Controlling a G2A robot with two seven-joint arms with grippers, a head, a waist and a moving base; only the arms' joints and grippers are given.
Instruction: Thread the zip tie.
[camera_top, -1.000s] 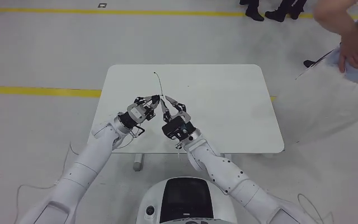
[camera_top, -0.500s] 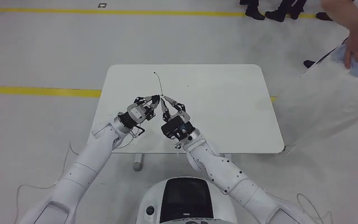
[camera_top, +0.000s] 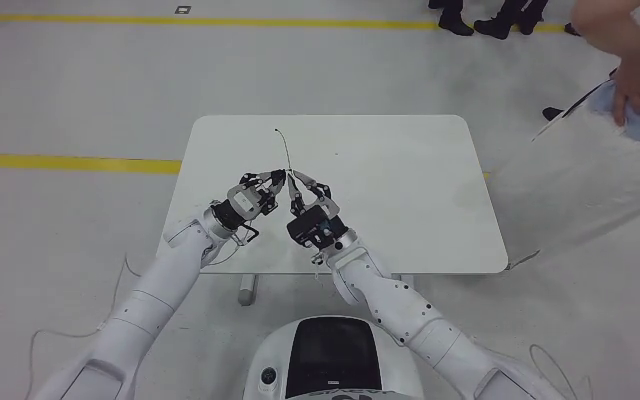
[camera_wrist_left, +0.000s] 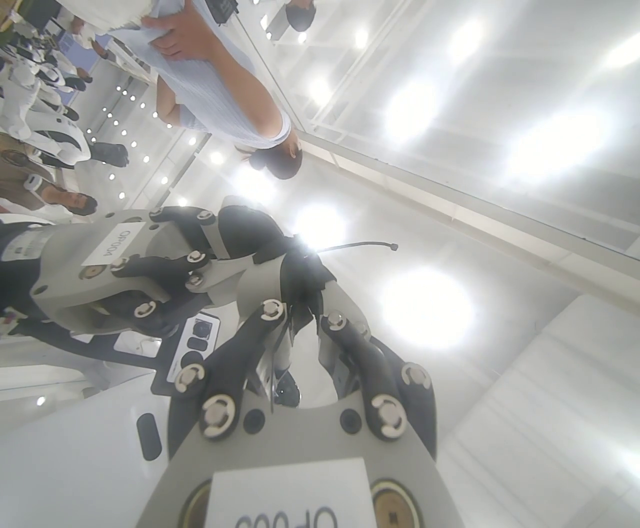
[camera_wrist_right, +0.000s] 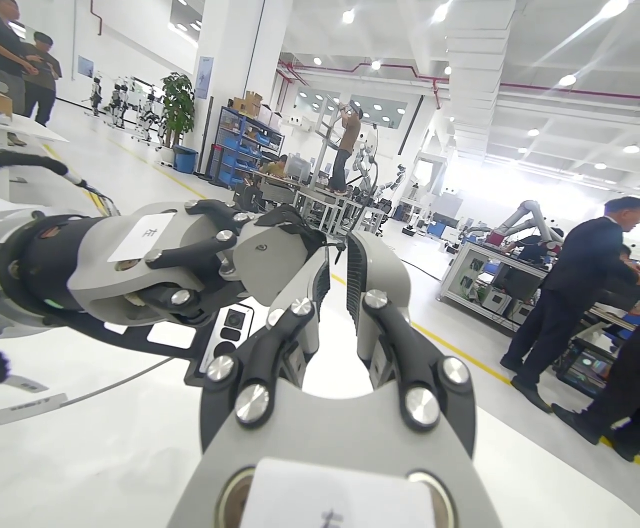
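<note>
The left end effector (camera_top: 275, 183) is pinched shut on the zip tie (camera_top: 284, 150), up above the counter (camera_top: 420, 200), left of its middle. I cannot tell if the right end effector (camera_top: 300, 185) grips it. A shaky push could bend the thin tip so it misses its hole.

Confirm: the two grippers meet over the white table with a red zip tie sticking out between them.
Wrong colour: the zip tie is black, not red, as the top view shows. The left gripper and right gripper do meet over the white table with it sticking out between them.
</note>
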